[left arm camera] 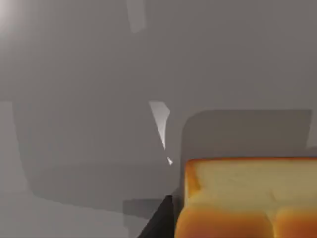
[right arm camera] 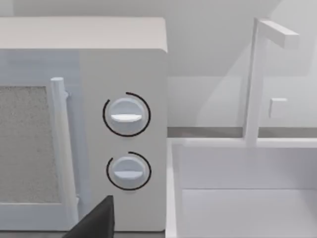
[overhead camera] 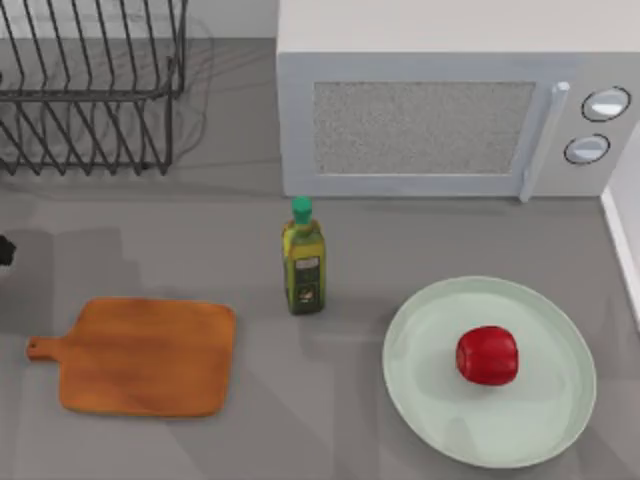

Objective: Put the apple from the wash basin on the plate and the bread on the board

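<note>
The red apple (overhead camera: 487, 355) lies on the pale green plate (overhead camera: 530, 440) at the table's front right. The wooden board (overhead camera: 145, 357) lies bare at the front left, handle pointing left. In the left wrist view the golden bread (left arm camera: 250, 198) sits very close, with a dark part of my left gripper (left arm camera: 159, 220) right beside its pale side. A dark piece of my left arm (overhead camera: 4, 250) shows at the table's left edge. A dark part of my right gripper (right arm camera: 95, 223) hangs in front of the microwave's knobs, next to the white wash basin (right arm camera: 237, 168).
An olive-oil bottle (overhead camera: 303, 257) stands upright between board and plate. The white microwave (overhead camera: 450, 110) fills the back right. A black wire dish rack (overhead camera: 85, 90) stands at the back left. The basin's white rim (overhead camera: 622, 235) borders the right edge.
</note>
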You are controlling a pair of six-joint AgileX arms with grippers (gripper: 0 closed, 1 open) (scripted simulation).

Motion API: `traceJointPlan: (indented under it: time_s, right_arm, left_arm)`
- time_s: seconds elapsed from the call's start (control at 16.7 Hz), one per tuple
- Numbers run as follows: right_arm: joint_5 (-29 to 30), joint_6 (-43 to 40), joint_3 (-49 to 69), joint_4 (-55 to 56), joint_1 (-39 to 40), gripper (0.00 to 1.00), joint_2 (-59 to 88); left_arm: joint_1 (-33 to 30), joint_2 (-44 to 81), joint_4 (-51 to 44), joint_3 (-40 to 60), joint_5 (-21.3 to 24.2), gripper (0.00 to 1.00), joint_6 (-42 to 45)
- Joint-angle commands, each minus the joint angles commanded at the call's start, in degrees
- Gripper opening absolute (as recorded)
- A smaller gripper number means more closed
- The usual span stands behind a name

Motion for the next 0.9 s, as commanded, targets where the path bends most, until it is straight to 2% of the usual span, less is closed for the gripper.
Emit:
traceJointPlan:
  time_s: [0.06,0.12,0.66,0.9]
  right_arm:
    - [0.0,0.0,0.0,0.0,0.0,1.0,0.0]
    - [0.0,0.0,0.0,0.0,0.0,1.0,0.0]
    - [0.0,0.0,0.0,0.0,0.0,1.0,0.0]
    - [0.0,0.0,0.0,0.0,0.0,1.0,0.0]
  left_arm:
    - [0.0,0.0,0.0,0.0,0.0,0.02,0.0]
    - [0.0,0.0,0.0,0.0,0.0,0.0,0.0]
    - [-0.14,-1.69,-1.01,0.71,0.52,0.0,-0.17]
    - [-0.15,-3.68,-7.1,5.52,0.51,0.0,-0.18]
